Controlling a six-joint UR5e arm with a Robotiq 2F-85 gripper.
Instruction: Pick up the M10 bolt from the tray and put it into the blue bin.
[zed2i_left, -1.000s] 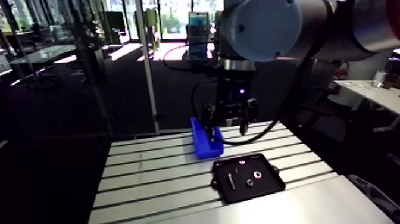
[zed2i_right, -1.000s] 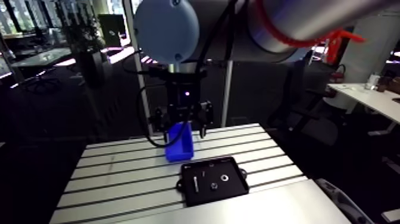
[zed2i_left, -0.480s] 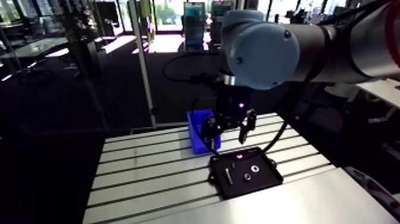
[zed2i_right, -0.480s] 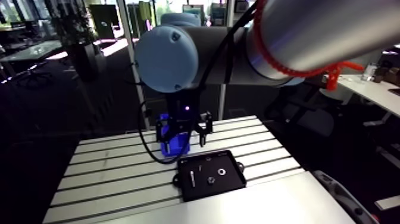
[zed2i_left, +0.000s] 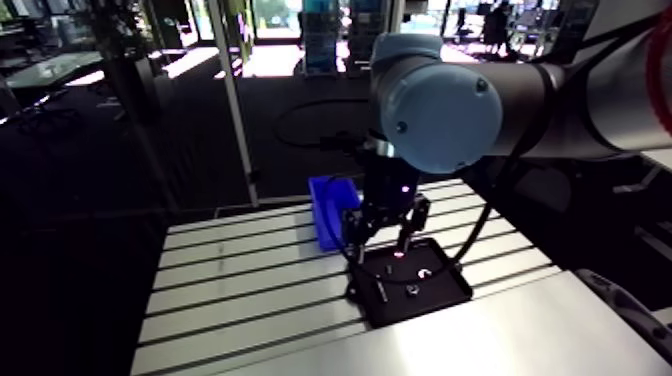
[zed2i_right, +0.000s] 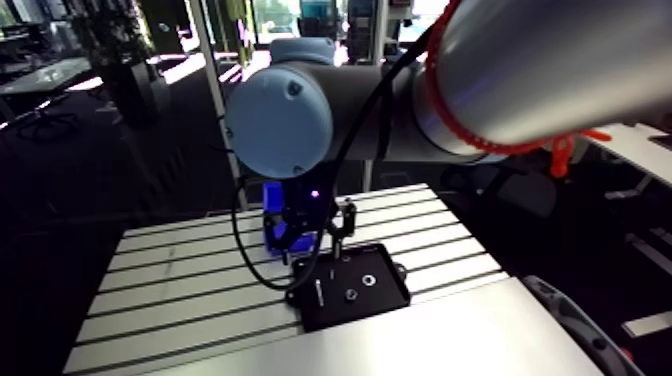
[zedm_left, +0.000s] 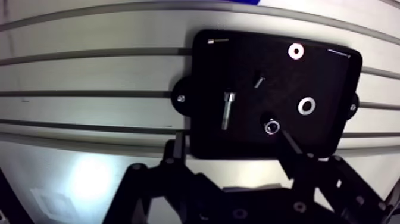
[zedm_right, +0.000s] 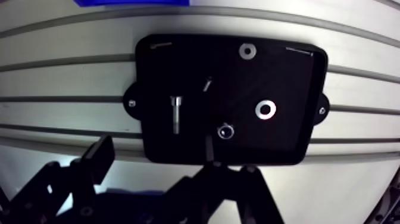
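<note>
The M10 bolt (zedm_left: 227, 109) lies crosswise on the black tray (zedm_left: 238, 50), near its one side. My gripper (zedm_left: 228, 140) hangs open above the tray's near edge, with nothing between its fingers (zedm_left: 172, 146). The bolt is just ahead of the gap and apart from both fingers. In the arm view the gripper (zed2i_left: 385, 235) is over the tray (zed2i_left: 440, 292). The blue bin (zed2i_left: 326, 208) stands on the table right behind the tray.
Also on the tray are a small screw (zedm_left: 259, 80), two washers (zedm_left: 294, 51) (zedm_left: 306, 106) and a nut (zedm_left: 271, 126). The tray has mounting ears (zedm_left: 180, 98) on its sides. It rests on the slotted aluminium table (zed2i_left: 230, 290).
The gripper has moved from above the blue bin to over the black tray and has come lower. The arm camera has shifted with it. The parts on the tray have not moved.
</note>
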